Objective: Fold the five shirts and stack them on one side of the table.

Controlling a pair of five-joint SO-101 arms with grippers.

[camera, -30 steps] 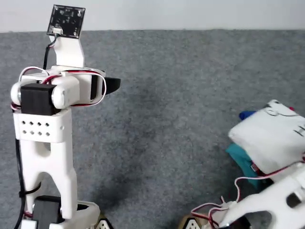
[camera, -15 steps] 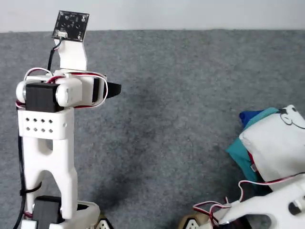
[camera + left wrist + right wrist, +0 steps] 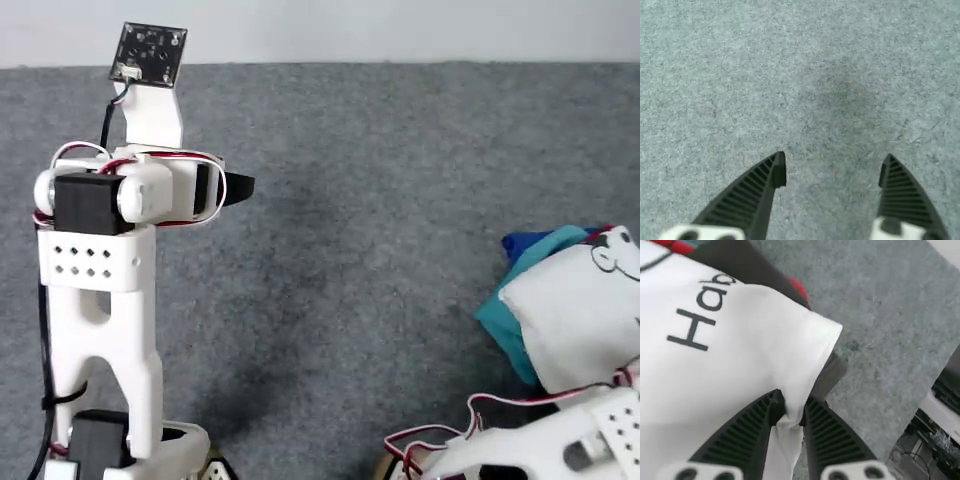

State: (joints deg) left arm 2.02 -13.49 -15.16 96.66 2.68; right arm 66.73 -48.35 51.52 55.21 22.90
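Pinching white shirt (image 3: 730,355) hem, right gripper (image 3: 792,410) clamped tight on fabric; shirt lies atop teal shirt (image 3: 497,318) and blue shirt (image 3: 522,243) at table (image 3: 380,200) edge beside right arm. Left gripper (image 3: 832,172) spread wide, hovering over grey table.

I saw a white fabric shirt (image 3: 575,310) with black lettering, a teal cloth shirt (image 3: 497,322), a blue cloth shirt (image 3: 520,243), a speckled grey felt table (image 3: 380,200).

table (image 3: 400,180) is looking like rough matt felt; white shirt (image 3: 715,365) is reading as soft cloth; left arm (image 3: 100,330) is showing off smooth white plastic
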